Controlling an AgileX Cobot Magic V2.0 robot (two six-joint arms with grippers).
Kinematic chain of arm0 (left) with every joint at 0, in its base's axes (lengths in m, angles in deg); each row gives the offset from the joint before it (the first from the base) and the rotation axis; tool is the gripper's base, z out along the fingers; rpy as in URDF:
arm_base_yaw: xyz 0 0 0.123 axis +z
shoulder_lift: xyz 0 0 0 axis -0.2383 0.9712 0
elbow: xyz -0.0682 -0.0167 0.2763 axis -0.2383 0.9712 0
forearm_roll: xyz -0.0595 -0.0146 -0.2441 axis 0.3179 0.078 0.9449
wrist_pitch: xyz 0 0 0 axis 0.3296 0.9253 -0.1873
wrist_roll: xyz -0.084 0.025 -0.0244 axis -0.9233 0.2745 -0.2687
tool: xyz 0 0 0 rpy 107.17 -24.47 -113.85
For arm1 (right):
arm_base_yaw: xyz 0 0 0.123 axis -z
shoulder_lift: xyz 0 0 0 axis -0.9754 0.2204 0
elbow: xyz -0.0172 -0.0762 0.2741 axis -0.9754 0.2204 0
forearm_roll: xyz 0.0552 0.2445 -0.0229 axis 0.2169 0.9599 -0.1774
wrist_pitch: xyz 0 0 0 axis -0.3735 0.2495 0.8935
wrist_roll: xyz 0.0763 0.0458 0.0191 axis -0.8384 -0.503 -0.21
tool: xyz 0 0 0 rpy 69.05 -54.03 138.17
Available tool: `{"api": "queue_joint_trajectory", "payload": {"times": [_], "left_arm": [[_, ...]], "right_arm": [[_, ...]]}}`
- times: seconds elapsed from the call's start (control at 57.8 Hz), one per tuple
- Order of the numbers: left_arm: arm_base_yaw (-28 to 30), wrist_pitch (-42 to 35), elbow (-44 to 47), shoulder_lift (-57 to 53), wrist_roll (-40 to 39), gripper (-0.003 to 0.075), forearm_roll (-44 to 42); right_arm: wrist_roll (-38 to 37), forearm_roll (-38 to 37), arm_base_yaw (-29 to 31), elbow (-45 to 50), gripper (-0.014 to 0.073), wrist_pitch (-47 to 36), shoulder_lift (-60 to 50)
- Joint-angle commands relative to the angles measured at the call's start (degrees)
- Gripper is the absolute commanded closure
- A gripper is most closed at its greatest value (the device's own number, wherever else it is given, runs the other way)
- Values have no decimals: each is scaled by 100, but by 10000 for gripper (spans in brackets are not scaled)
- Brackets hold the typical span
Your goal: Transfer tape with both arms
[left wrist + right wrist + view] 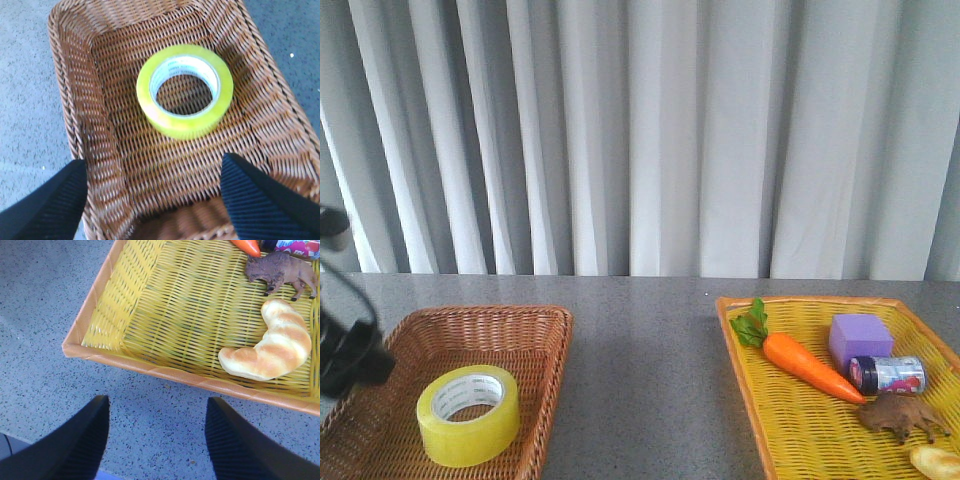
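Observation:
The tape (467,414), a yellow roll with a white printed core, lies flat in the brown wicker basket (535,325) at the front left. In the left wrist view the tape (185,90) sits mid-basket, beyond my left gripper (154,170), which is open and empty above the basket's (75,100) near end. Part of the left arm (345,345) shows at the left edge of the front view. My right gripper (157,415) is open and empty over the bare table, just outside the yellow tray's (90,305) corner. It is out of the front view.
The yellow tray (745,370) at the right holds a carrot (805,362), a purple block (860,338), a small jar (887,374), a brown toy animal (905,416) and a croissant (272,345). Grey speckled table (640,380) lies between basket and tray. White curtains hang behind.

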Motion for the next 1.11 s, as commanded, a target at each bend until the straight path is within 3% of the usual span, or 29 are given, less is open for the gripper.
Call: {"api": "queue_joint_trajectory", "payload": {"times": [0.0, 0.329, 0.623, 0.796, 1.09], "left_arm": [[-22, -617, 608, -773, -58, 178, 42], [-22, -1501, 2881, -2896, -58, 178, 229], [-22, -2397, 4013, -4182, -58, 206, 594], [-22, -2605, 4163, -4261, -58, 349, 638], [-22, -2713, 4178, -4261, -58, 647, 638]], "right_arm": [[27, 22, 27, -137, 180, -271, -25], [27, 22, 27, -137, 180, -271, -25], [27, 28, 27, -137, 183, -271, -25], [3, 28, 27, -137, 274, -271, -25], [8, 40, 27, -137, 554, -271, -25]]}}
